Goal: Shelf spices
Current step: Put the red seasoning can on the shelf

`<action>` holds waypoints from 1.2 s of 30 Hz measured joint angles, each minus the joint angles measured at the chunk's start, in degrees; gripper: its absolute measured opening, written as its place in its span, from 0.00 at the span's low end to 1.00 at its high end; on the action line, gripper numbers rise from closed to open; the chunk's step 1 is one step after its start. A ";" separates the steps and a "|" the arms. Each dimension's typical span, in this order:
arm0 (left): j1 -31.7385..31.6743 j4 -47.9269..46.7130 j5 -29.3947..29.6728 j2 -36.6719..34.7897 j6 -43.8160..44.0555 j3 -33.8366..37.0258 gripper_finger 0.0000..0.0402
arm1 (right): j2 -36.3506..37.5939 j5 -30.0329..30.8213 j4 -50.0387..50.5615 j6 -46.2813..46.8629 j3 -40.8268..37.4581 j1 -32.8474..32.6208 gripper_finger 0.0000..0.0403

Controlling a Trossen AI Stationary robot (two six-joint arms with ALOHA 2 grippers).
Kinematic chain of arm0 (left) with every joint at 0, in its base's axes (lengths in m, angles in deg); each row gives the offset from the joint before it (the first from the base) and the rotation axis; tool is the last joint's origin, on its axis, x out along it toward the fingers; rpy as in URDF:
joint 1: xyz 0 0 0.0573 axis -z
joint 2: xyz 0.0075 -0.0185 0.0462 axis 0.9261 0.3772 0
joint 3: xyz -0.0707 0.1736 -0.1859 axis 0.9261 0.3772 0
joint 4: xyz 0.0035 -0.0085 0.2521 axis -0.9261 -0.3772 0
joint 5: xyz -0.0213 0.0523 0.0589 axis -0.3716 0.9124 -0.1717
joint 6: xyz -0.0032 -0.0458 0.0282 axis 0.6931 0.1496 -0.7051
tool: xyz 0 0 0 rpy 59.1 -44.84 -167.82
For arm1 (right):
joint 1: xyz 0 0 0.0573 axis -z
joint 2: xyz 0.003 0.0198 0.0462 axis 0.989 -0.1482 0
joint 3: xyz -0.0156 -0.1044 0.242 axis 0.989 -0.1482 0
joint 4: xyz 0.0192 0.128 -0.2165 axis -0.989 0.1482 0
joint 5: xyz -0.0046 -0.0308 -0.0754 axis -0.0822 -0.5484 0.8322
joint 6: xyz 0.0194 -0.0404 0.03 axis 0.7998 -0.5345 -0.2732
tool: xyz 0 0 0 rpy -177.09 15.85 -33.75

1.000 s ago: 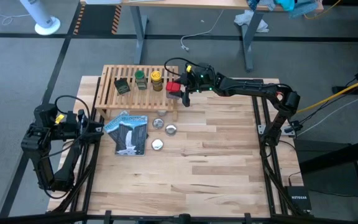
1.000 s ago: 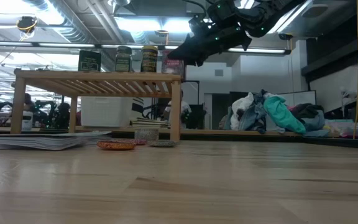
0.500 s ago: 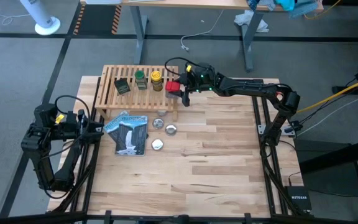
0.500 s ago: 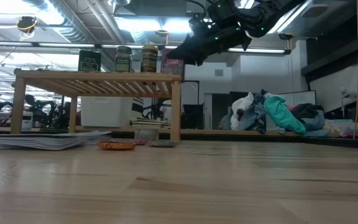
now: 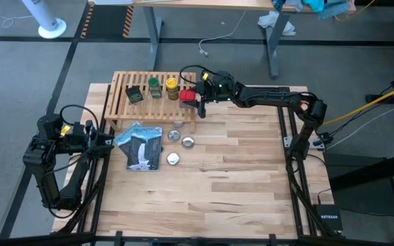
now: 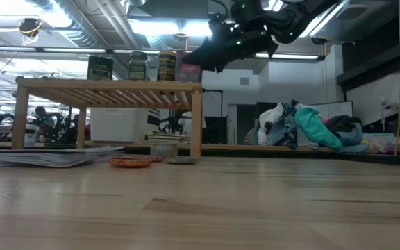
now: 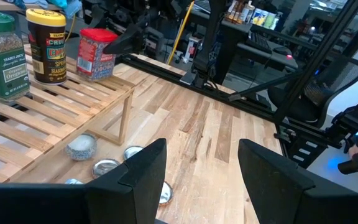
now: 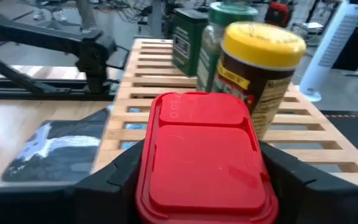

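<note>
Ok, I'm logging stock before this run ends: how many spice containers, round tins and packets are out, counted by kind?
Spice jars: 2, the green-capped jar and the yellow-capped jar, both on the shelf
Boxy spice tins: 2, the black tin on the shelf and the red tin in the right tool
Small silvery round tins: 4
Flat blue-and-white packets: 2
Total: 10
</note>
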 joint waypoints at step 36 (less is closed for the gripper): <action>0.02 0.00 0.02 0.00 0.11 -0.01 0.48 | 2.88 -0.17 -1.37 0.07 0.46 -0.27 0.63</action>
